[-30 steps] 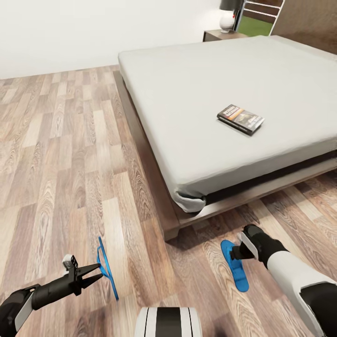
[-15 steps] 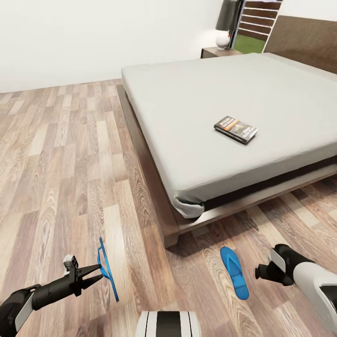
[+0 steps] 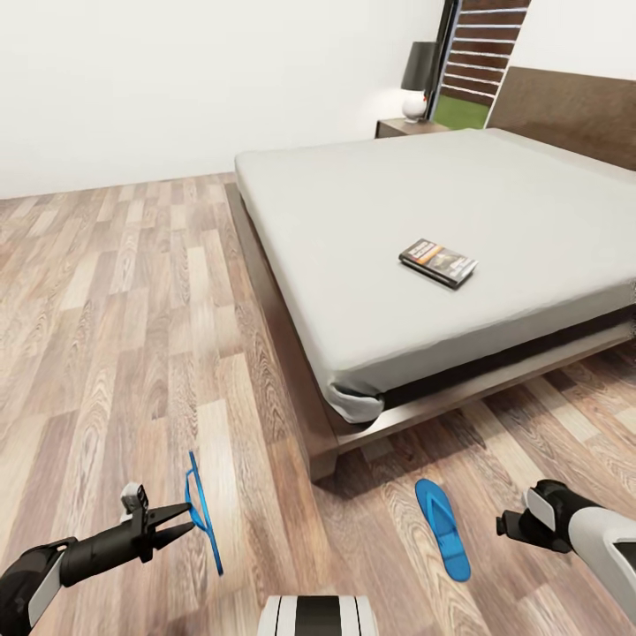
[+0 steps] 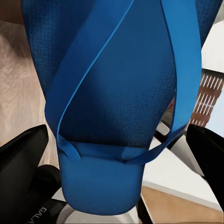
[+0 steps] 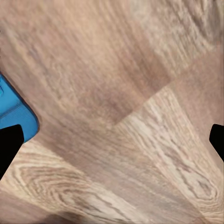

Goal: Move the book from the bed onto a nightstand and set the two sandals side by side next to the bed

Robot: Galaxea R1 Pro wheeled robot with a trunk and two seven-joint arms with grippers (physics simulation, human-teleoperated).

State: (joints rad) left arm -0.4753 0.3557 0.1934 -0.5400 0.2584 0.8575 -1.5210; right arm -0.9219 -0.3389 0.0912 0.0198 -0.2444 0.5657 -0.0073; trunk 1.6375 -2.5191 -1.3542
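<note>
The book [image 3: 437,262] lies flat on the off-white mattress of the bed [image 3: 371,230], toward the foot end and well in from every edge, its cover up with an orange band across it. The bed's dark wooden frame runs low along the floor [image 3: 115,291], and a fold of sheet hangs loose at the near foot corner. Past the bed's far corner, against the wall, stands the nightstand [image 3: 402,127] with a lamp [image 3: 417,84] on its top; beside it the wide headboard [image 3: 565,110] rises behind the mattress. One sandal [image 3: 442,527] lies flat on the floor, sole down and strap up, near the foot corner of the frame but apart from it. The right hand [image 3: 503,525] hovers just beside that sandal, not touching it; in the right wrist view its two dark fingertips [image 5: 9,147] stand wide apart at the picture's sides with bare floor planks between them and a corner of blue sandal [image 5: 16,114] next to one of them, so it is open. The other sandal [image 3: 201,511] is held off the floor on edge by the left hand [image 3: 181,518], whose pointed fingers close on it; in the left wrist view the sandal [image 4: 123,93] sits between the dark fingers [image 4: 21,168], its straps crossing the sole.
</note>
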